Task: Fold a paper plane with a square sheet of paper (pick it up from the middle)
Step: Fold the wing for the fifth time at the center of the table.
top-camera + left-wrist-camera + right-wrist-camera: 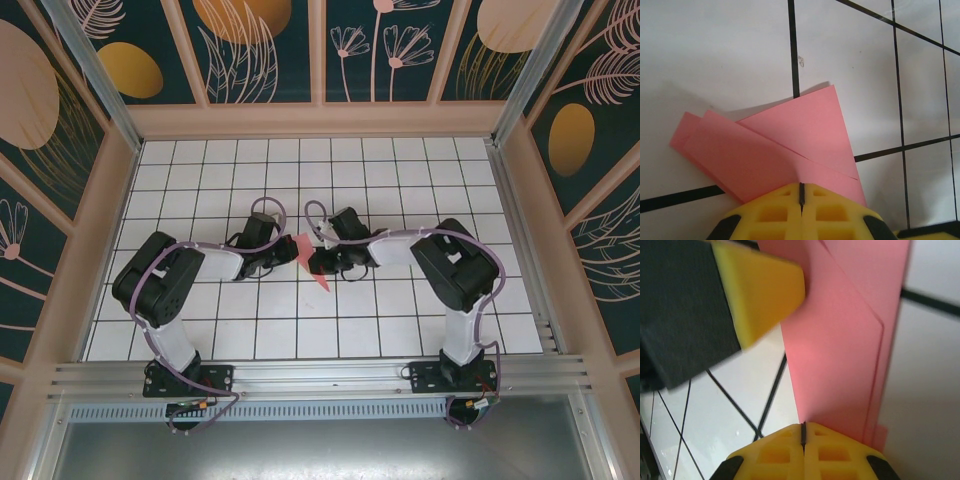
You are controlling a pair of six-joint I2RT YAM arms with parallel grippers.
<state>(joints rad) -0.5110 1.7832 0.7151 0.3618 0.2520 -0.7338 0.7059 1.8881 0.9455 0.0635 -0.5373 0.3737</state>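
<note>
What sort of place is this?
Probably a robot test cell: two black robot arms bolted to an aluminium rail, a white grid-tiled tabletop, and dark floral-patterned wall panels enclosing it.

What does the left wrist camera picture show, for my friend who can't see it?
A pink paper, folded into slanting, layered flaps, is pinched at its near edge by the left gripper, whose yellow fingers are closed together at the bottom of the picture. Beyond it is a white table with black grid lines.
</note>
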